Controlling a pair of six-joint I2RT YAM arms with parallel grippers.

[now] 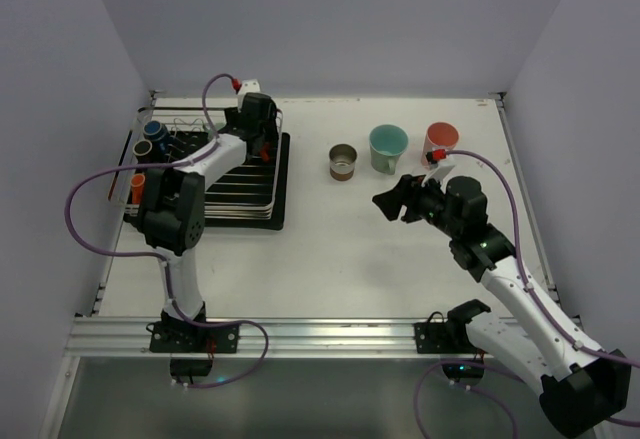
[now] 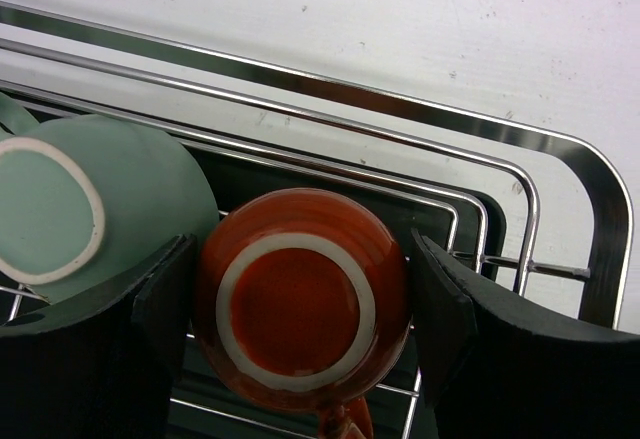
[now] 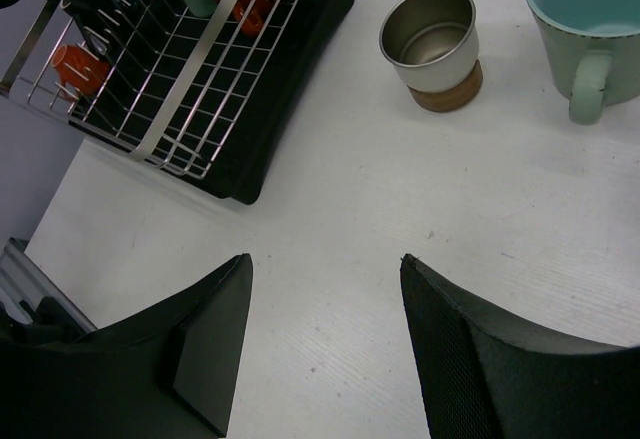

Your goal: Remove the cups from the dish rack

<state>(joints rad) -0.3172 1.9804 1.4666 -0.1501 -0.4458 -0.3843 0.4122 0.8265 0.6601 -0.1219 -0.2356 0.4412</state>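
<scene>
At the upper left of the top view, your left gripper is sitting low in the dish rack. Its jaws are standing on both sides of an upside-down orange cup, and whether they are pinching it, I cannot tell. Your right gripper is hovering over the table with jaws spread and empty, near the steel cup.
</scene>
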